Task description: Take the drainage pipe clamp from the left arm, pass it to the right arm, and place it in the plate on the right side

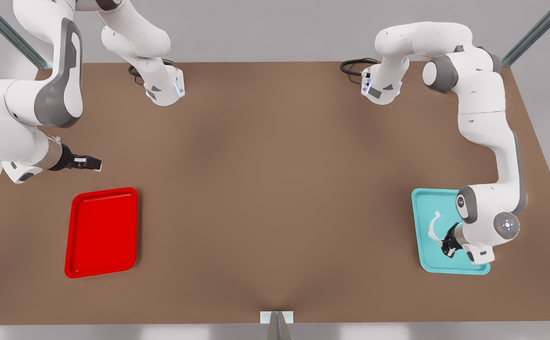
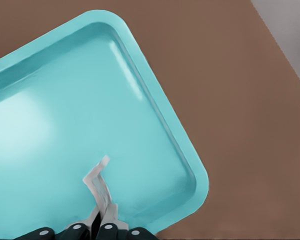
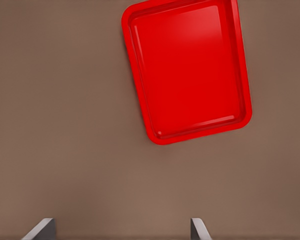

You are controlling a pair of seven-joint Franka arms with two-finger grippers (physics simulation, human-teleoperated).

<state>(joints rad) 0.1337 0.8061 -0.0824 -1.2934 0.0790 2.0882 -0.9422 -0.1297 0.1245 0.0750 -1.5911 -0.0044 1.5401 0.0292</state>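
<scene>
Left gripper (image 1: 446,246) is down over the teal tray (image 1: 426,255), at the front view's right. In the left wrist view its fingers (image 2: 107,212) are pinched together on one end of the clamp (image 2: 97,182); the white strip rises from between the pads and bends away over the tray floor. In the front view the clamp (image 1: 434,225) shows as a thin white arc just inside the tray, its far tab pointing toward the middle of the tray. Whether it is lifted clear of the floor or resting on it, cannot tell.

Right gripper (image 1: 86,163) waits over bare table (image 1: 275,189) at the front view's left, just above the red plate (image 1: 102,231). In the right wrist view its fingertips (image 3: 40,230) stand well apart, nothing between them, with the plate (image 3: 190,75) ahead.

Handling, as a judgement: the clamp looks very light and thin, likely stiff plastic with some spring in the arc. Smooth and narrow, so it could twist or slip in a pinch held at one end. For the handover, the free end tab or the middle of the arc looks like the best place for the right gripper to take hold, across the flat of the strip, well away from the left pads. The risk is mainly of it swinging or dropping during the exchange.
</scene>
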